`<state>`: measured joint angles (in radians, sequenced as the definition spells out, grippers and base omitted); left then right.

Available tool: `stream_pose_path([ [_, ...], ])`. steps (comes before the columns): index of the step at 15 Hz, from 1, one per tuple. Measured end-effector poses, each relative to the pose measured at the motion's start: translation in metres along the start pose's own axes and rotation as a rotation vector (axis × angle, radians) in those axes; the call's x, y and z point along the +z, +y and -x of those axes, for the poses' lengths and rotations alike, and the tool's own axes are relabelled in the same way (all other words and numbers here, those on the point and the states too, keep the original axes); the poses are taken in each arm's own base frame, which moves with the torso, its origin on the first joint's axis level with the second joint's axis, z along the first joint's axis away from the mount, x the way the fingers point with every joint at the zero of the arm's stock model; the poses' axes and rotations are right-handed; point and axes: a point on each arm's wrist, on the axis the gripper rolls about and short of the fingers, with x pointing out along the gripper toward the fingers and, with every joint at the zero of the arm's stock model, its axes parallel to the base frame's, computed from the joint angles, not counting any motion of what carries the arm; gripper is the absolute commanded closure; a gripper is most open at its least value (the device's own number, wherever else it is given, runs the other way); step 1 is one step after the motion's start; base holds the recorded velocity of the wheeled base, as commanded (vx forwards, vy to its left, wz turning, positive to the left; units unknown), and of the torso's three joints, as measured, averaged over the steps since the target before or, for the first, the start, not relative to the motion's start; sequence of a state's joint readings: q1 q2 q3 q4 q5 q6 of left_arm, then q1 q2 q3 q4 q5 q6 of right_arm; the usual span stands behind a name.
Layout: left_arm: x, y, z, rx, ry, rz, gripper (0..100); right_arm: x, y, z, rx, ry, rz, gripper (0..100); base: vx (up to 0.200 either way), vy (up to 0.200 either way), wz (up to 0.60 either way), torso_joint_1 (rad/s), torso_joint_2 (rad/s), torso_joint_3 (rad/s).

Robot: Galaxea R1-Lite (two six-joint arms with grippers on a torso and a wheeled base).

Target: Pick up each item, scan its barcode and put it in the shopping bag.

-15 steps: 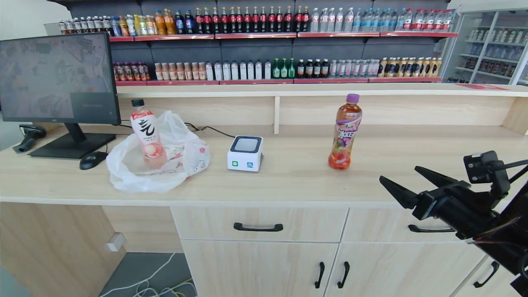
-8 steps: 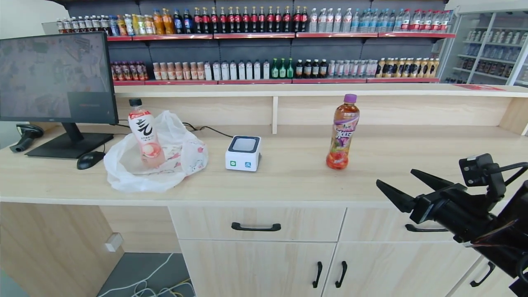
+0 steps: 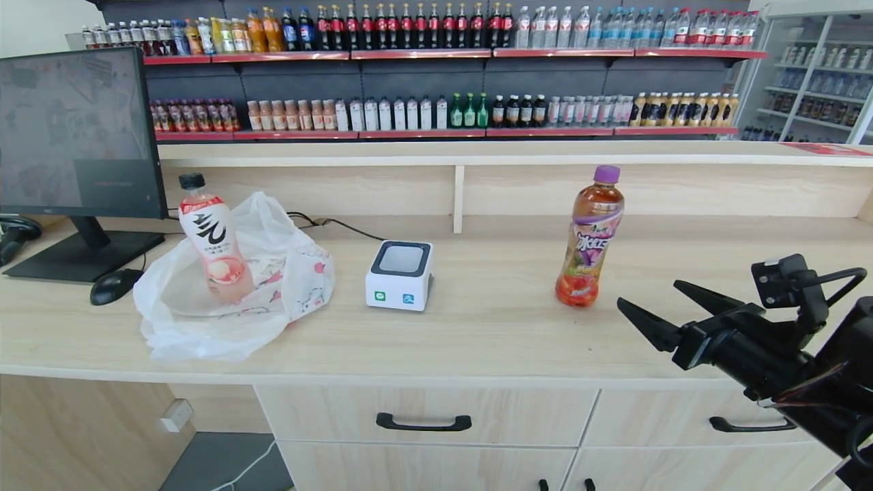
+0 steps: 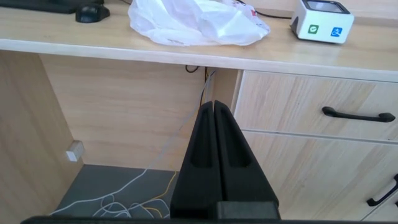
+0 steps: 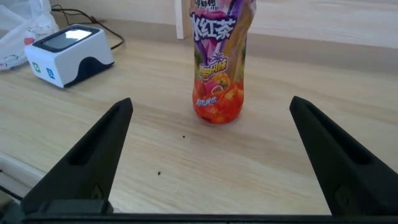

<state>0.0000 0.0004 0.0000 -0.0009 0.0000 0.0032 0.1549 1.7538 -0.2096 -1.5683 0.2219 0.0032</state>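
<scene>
Head high, wrists low, scanner (image 3: 400, 275) shared

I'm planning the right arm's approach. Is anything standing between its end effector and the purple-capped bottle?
Nothing visible. Only bare counter lies between the open right end effector and the purple-capped bottle; the scanner stands aside, toward the bag.

Light wooden counter (image 3: 477, 341) with drawers (image 3: 327, 414), red drink shelves (image 3: 423, 134) behind, glass-door fridge (image 3: 811, 75) right
</scene>
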Motion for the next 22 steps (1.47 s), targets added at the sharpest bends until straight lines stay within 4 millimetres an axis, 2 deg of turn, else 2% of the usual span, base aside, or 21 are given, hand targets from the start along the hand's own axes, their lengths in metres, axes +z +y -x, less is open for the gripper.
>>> stream_pose_path([
  [2,0.0,0.0,0.0,0.0,0.0,0.0,100,0.002,-0.001,-0.005,0.001,-0.012,0.003,0,0.0,0.0,0.0,0.0,0.0,0.0],
  [7,0.0,0.0,0.0,0.0,0.0,0.0,100,0.003,-0.003,-0.035,0.006,-0.054,0.031,0,0.0,0.0,0.0,0.0,0.0,0.0],
  [12,0.0,0.0,0.0,0.0,0.0,0.0,100,-0.007,0.021,-0.076,-0.059,-0.068,-0.022,0,0.0,0.0,0.0,0.0,0.0,0.0],
  [14,0.0,0.0,0.0,0.0,0.0,0.0,100,-0.012,0.024,-0.087,-0.061,-0.069,-0.031,0,0.0,0.0,0.0,0.0,0.0,0.0],
  [22,0.0,0.0,0.0,-0.001,-0.003,0.0,100,-0.022,0.019,-0.121,-0.124,-0.106,-0.049,0,0.0,0.0,0.0,0.0,0.0,0.0],
])
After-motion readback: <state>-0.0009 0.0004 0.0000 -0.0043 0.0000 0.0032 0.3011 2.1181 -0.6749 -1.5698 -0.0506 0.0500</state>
